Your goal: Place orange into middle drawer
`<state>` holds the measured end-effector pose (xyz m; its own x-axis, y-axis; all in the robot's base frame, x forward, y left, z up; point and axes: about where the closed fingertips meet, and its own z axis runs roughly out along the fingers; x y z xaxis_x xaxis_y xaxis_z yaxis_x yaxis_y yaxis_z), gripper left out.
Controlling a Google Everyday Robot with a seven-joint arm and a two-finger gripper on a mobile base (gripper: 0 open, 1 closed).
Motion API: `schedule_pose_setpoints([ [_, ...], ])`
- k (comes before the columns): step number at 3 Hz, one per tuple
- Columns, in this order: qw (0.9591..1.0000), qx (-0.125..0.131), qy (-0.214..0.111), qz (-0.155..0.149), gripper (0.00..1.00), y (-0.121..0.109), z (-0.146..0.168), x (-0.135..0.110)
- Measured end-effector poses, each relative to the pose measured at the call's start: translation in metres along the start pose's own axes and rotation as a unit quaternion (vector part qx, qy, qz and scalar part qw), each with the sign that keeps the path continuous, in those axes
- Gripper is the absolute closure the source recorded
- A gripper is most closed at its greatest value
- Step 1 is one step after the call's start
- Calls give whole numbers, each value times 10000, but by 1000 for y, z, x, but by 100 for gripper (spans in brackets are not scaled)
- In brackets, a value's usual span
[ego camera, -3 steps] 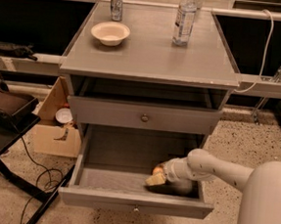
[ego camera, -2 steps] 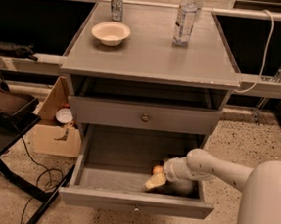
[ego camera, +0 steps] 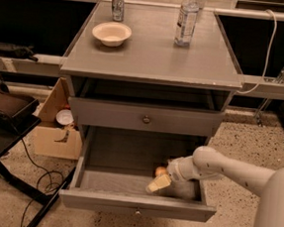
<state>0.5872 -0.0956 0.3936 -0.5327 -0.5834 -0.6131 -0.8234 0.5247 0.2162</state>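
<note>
- Standing pulled out from the gray cabinet, the middle drawer (ego camera: pixel 99 201) shows its floor and side walls; a small round knob (ego camera: pixel 137 212) sits at the centre of its front panel.
- The orange (ego camera: pixel 161 171) is inside this drawer, toward the right and about midway front to back, low near the drawer floor.
- The gripper (ego camera: pixel 158 182) is inside the drawer too, angled down and to the left, its cream tip just in front of the orange and touching it or nearly so.
- Whether the gripper grasps the orange or has released it cannot be told.
- The white arm (ego camera: pixel 226 167) comes in from the right and crosses over the drawer's right wall.
- The upper drawer (ego camera: pixel 107 113) is partly open, with its own knob (ego camera: pixel 146 119) at front centre.
- On the worktop (ego camera: pixel 151 59) a cream bowl (ego camera: pixel 111 33) stands at the left, a can (ego camera: pixel 117 3) behind it at the back edge, and a clear bottle (ego camera: pixel 187 19) at the right, well apart from the bowl.
- A cardboard box (ego camera: pixel 55 140) sits on the speckled floor just left of the cabinet.
</note>
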Motion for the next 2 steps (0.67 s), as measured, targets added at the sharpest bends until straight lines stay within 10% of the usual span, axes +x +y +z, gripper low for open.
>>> schedule_pose_setpoints([
  [2,9983,-122,366,-442,0,70,-123,-53],
])
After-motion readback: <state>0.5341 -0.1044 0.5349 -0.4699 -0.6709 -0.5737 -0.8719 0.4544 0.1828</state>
